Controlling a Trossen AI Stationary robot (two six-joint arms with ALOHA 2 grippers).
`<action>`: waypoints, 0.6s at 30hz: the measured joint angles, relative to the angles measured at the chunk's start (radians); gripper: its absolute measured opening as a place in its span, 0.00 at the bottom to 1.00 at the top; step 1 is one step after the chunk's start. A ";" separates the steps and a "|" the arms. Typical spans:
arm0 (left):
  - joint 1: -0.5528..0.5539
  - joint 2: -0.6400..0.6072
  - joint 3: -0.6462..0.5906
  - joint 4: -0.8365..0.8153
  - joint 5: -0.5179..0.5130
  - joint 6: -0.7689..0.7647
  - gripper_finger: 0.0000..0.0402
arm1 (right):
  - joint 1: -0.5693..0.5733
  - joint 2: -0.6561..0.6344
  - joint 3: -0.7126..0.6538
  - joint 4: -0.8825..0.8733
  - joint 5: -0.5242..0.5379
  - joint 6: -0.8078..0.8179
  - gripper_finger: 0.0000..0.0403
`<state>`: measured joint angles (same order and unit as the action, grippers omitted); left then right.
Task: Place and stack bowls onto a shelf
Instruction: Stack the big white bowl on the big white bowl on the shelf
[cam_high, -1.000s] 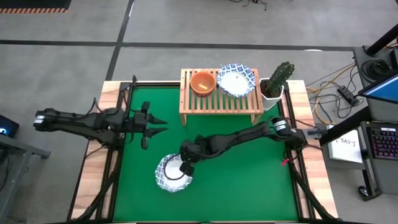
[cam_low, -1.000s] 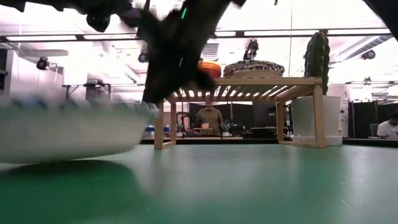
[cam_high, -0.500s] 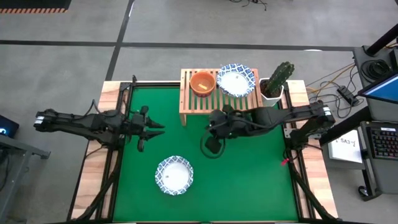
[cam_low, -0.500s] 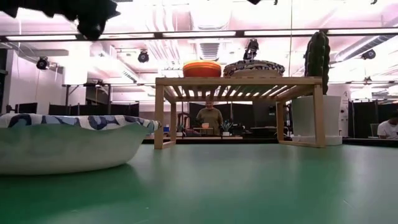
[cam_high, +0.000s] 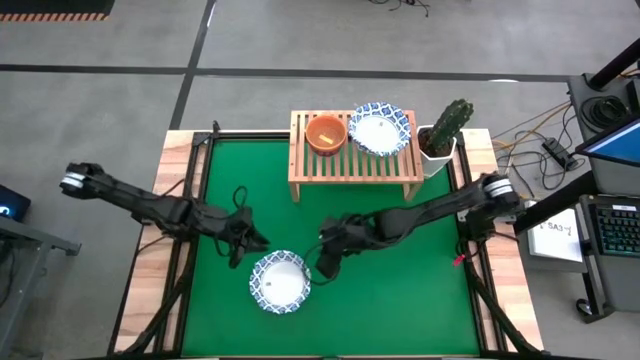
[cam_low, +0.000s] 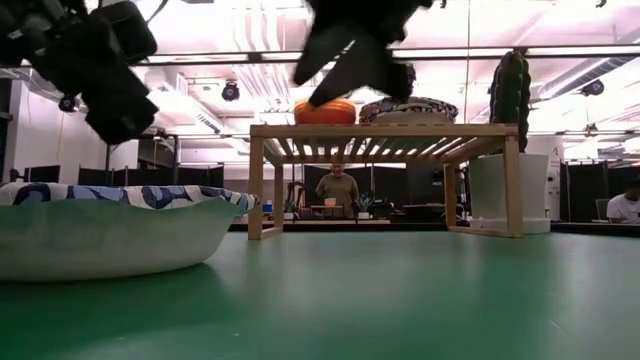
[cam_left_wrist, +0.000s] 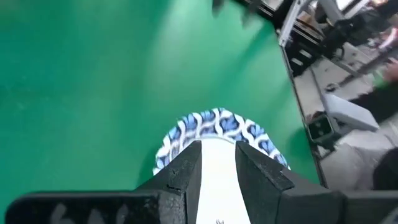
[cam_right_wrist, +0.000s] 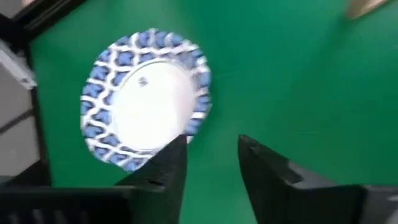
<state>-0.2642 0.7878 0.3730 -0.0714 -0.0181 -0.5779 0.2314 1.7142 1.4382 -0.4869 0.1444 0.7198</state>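
Observation:
A white bowl with a blue patterned rim (cam_high: 280, 281) rests by its base on the green mat, near the front. My left gripper (cam_high: 260, 242) hovers open just off the bowl's far-left rim and above it (cam_low: 115, 115); the bowl (cam_left_wrist: 214, 127) shows beyond its fingers. My right gripper (cam_high: 322, 268) is open beside the bowl's right rim, with the bowl (cam_right_wrist: 146, 96) ahead of it. The wooden shelf (cam_high: 355, 165) at the far edge carries an orange-red bowl (cam_high: 326, 133) and another blue-rimmed bowl (cam_high: 380, 128) on its slatted top.
A cactus in a white pot (cam_high: 445, 130) stands right of the shelf. Green mat (cam_high: 400, 290) lies bare right of the near bowl. Wooden table borders run along both sides. People sit in the room behind the table (cam_low: 338, 188).
My right gripper left the near bowl, drew back toward the shelf, then came down again beside the bowl's right rim. My left gripper moved toward the near edge, up to the bowl's far-left rim. The bowl came down onto the mat.

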 joint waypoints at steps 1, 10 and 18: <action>-0.013 0.016 0.011 0.006 -0.020 -0.001 0.20 | 0.000 0.029 -0.002 0.034 -0.020 0.012 0.35; -0.170 0.144 0.109 0.013 -0.112 -0.001 0.19 | 0.000 0.270 0.076 0.131 -0.049 0.047 0.49; -0.303 0.226 0.162 0.014 -0.279 -0.035 0.19 | -0.002 0.353 0.158 0.135 -0.044 0.013 0.49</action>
<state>-0.5672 1.0143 0.5352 -0.0572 -0.2967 -0.6131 0.2295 2.0668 1.5961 -0.3522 0.1007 0.7332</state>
